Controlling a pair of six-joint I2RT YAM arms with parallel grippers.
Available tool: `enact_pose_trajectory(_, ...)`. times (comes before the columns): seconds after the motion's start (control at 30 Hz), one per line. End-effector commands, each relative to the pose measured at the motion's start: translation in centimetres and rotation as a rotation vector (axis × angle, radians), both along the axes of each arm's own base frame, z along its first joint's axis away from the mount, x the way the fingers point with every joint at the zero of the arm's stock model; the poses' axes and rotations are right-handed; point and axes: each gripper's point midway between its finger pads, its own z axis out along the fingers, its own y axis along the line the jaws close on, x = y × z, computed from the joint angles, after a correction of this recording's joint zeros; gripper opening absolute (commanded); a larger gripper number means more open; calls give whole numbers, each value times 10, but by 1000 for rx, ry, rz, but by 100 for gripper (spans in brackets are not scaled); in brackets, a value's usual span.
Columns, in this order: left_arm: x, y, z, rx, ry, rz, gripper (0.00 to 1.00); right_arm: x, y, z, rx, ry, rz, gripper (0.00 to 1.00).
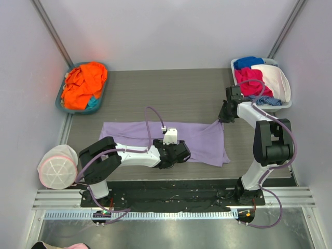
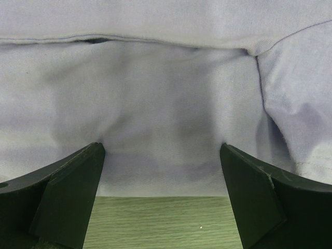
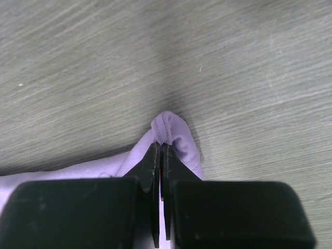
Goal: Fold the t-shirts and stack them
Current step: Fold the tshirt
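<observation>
**Lavender tee laid out, one corner pinched, near hem not yet taken**

Far left, near edge: white and pink cap, apart from the work. Far-left corner: teal basket [image 1: 60, 99] heaped with orange t-shirts [image 1: 83, 83], waiting.

Centre of the table [image 1: 155, 88]: the lavender t-shirt [image 1: 199, 137] lay flat as a long band running left to right. The left gripper [image 1: 179, 154] sat low at its near hem, around the middle. Its wrist view showed the fingers [image 2: 67, 192] spread wide, with cloth between them and nothing gripped. That arm's lilac cable [image 1: 150, 119] looped over the shirt.

Right of that, the right gripper [image 1: 224, 116] had its fingers pressed together on the shirt's far right corner. Only a small nub of fabric [image 3: 171, 129] poked past the tips. Far right: white basket [image 1: 285, 98] of blue, pink and white laundry.

Judgement: the shirt was already folded lengthwise. The right pinch looked thin, so a brisk lift or pull could slide the corner free. If the left claw closed where it sat, it might catch one layer only, or bunch the hem. Uneven pulls from the two arms would skew the crease. The cable could drag the cloth.
</observation>
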Motion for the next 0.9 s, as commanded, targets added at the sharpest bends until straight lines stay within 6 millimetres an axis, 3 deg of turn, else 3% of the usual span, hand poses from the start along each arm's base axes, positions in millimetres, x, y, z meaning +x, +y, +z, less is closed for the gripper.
enact_pose_trajectory(0.0, -26, 40, -31, 157, 109, -13, 100, 27, -3, 22, -12, -87, -14, 1)
enact_pose_trajectory(0.3, -27, 42, -31, 155, 108, -8, 100, 49, -12, 35, -11, -115, -44, 1)
enact_pose_trajectory(0.5, -27, 42, -31, 157, 109, -7, 100, 46, -12, 28, -5, -94, -40, 2)
enact_pose_trajectory(0.63, -26, 42, -31, 159, 109, -9, 100, 43, -15, 28, -16, -90, -42, 38)
enact_pose_trajectory(0.73, -26, 42, -29, 162, 105, -9, 100, 47, -18, 43, -31, -126, -53, 47)
enact_pose_trajectory(0.87, -23, 39, -18, 140, 89, -9, 100, 51, -17, 67, -31, -166, -36, 49)
